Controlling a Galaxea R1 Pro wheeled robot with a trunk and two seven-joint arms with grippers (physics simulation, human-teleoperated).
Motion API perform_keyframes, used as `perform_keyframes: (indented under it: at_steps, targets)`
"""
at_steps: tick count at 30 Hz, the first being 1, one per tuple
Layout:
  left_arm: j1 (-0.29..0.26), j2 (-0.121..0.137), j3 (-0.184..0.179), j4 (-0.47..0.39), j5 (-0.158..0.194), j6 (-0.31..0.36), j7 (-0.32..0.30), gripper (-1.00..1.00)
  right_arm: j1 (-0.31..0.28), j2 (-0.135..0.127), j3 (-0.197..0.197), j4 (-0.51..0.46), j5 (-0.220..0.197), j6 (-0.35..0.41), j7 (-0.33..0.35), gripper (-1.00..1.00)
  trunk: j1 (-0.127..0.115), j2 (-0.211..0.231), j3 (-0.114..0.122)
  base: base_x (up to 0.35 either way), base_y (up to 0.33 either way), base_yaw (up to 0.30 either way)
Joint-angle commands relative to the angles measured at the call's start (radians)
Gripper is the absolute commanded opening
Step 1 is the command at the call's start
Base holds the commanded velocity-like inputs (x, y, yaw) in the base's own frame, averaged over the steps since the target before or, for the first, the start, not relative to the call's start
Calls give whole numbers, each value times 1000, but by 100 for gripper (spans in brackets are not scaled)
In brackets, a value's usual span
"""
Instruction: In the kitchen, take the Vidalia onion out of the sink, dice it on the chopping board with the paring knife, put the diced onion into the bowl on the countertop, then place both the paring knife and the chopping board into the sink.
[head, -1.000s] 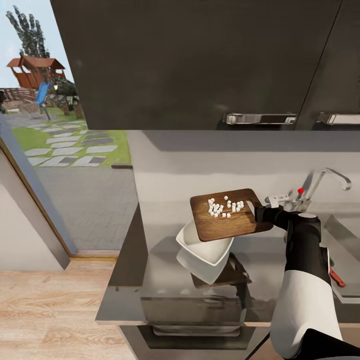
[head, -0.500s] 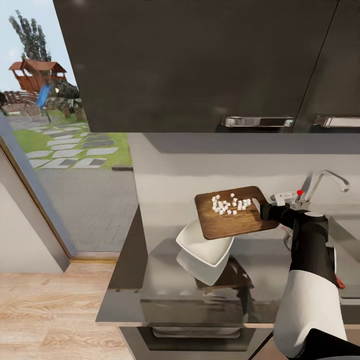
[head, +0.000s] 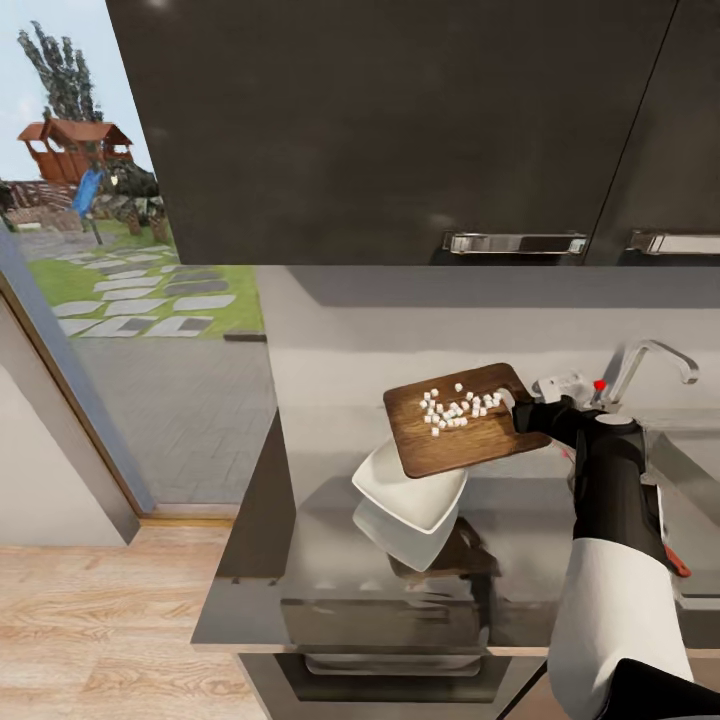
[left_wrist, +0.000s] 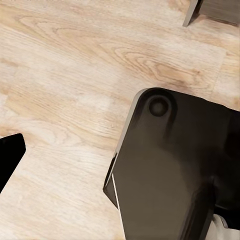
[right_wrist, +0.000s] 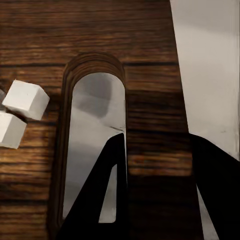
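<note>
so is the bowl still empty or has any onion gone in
Empty: the bowl shows bare white inside, and the diced onion sits on the chopping board.

The right arm (head: 612, 560) has a white shell on its lower part, a glossy black forearm with a grey cap, and a black gripper (head: 527, 412). Its fingers (right_wrist: 107, 195) are matt black wedges.

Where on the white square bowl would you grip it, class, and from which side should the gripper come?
Grip the bowl by its near rim, coming from the front of the countertop. The sides flare to a thin rim that two fingers could pinch, and the chopping board, held by the right gripper, overhangs the bowl's far edge, so a reach from above or behind looks blocked.
</note>
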Motion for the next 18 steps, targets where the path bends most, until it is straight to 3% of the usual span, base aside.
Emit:
perform_keyframes:
  at_steps: [1, 5, 13, 18]
  targets:
    - [0, 1, -9, -2, 2, -1, 10, 100, -1, 1, 5, -1, 8, 2, 2, -100, 1, -2, -2, 0, 0, 0]
    - [0, 1, -9, -2, 2, -1, 10, 100, -1, 4, 27, 0, 8, 2, -36, -100, 1, -2, -2, 0, 0, 0]
    - [0, 1, -9, -2, 2, -1, 10, 100, -1, 6, 32, 3, 10, 2, -58, -100, 1, -2, -2, 0, 0, 0]
    - [0, 1, -9, -2, 2, -1, 10, 100, -1, 11, 39, 16, 10, 0, -133, -100, 1, -2, -2, 0, 0, 0]
